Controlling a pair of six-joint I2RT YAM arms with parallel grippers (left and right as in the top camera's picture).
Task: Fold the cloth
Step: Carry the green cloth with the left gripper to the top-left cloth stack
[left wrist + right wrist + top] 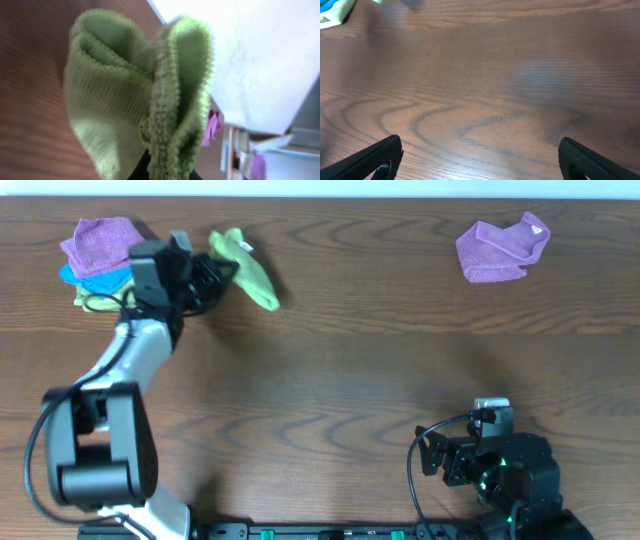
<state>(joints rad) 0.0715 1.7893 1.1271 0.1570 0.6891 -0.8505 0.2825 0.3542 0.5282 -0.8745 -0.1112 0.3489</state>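
Raised near the front edge of the table (480, 75), the right claw (432, 455) stands wide open, its two dark fingers (385, 157) spread far apart with wood grain showing between them. Farther across, the left claw (212, 278) is clamped tight on the lime-green cloth (248, 272), which bunches out just ahead of its fingertips. Seen from the left wrist camera, that cloth fills the view in thick gathered folds with a stitched edge, right against the claw. Just behind the left claw's wrist lies a pile of purple, blue and yellow-green cloths (95, 255). Well beyond the right claw, at the table's far side, sits a crumpled purple cloth (503, 248).
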